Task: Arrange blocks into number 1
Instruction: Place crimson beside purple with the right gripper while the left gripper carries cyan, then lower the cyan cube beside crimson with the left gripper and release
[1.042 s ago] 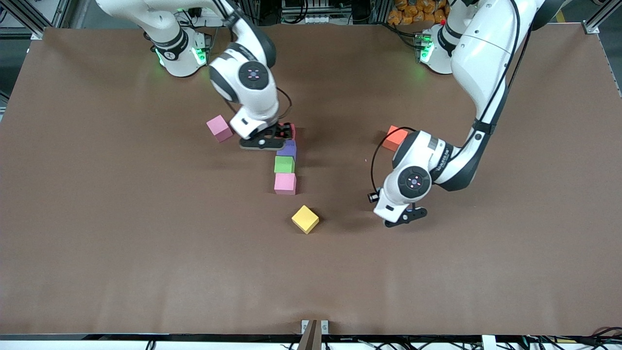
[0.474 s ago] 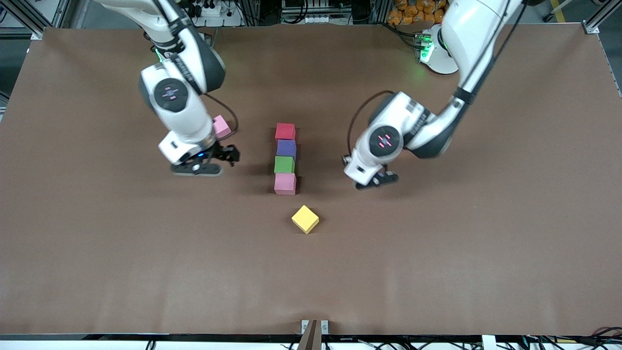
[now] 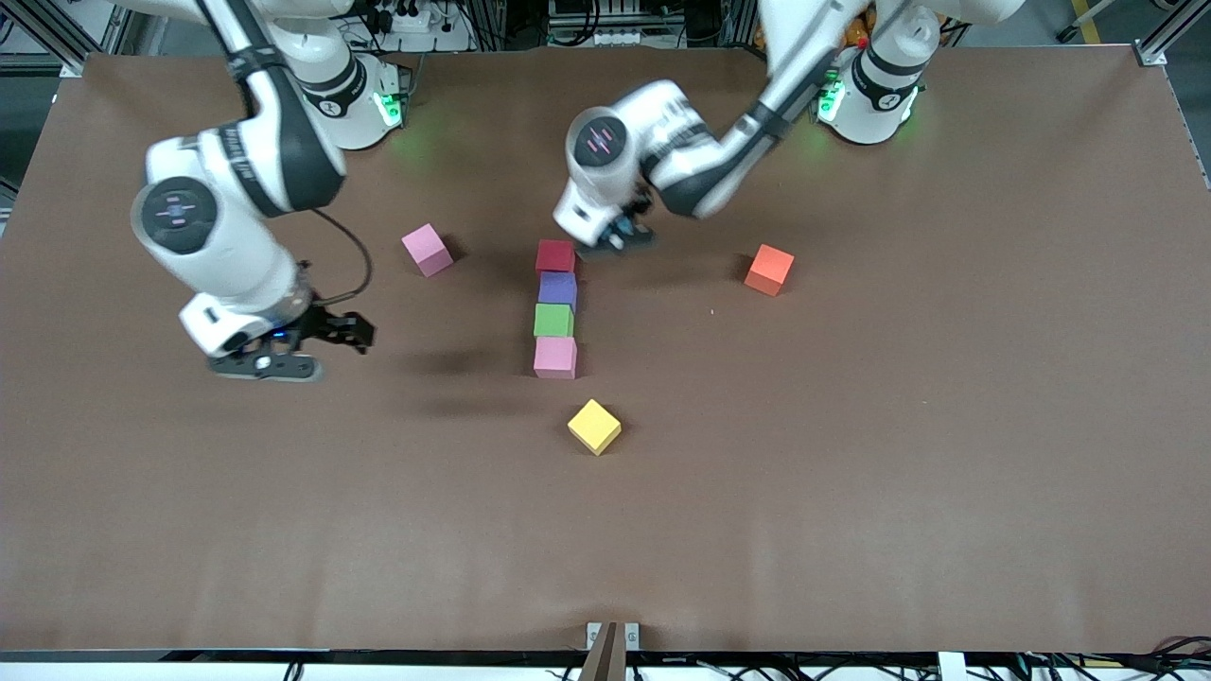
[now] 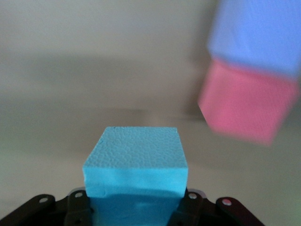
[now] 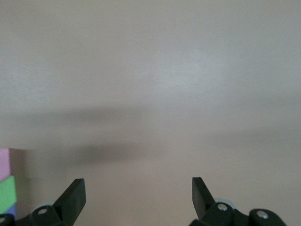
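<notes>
Upper middle of the frame, my left gripper (image 3: 620, 236) clamped on blue block (image 4: 136, 162) beside red block (image 3: 555, 255), right gripper (image 3: 317, 345) spread wide, lower left.

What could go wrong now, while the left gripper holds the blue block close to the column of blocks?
The left gripper, shut on the blue block, hangs right beside the red block that tops the column. Coming down, it might knock that block askew. The blue block might also land crooked and spoil the line.
</notes>
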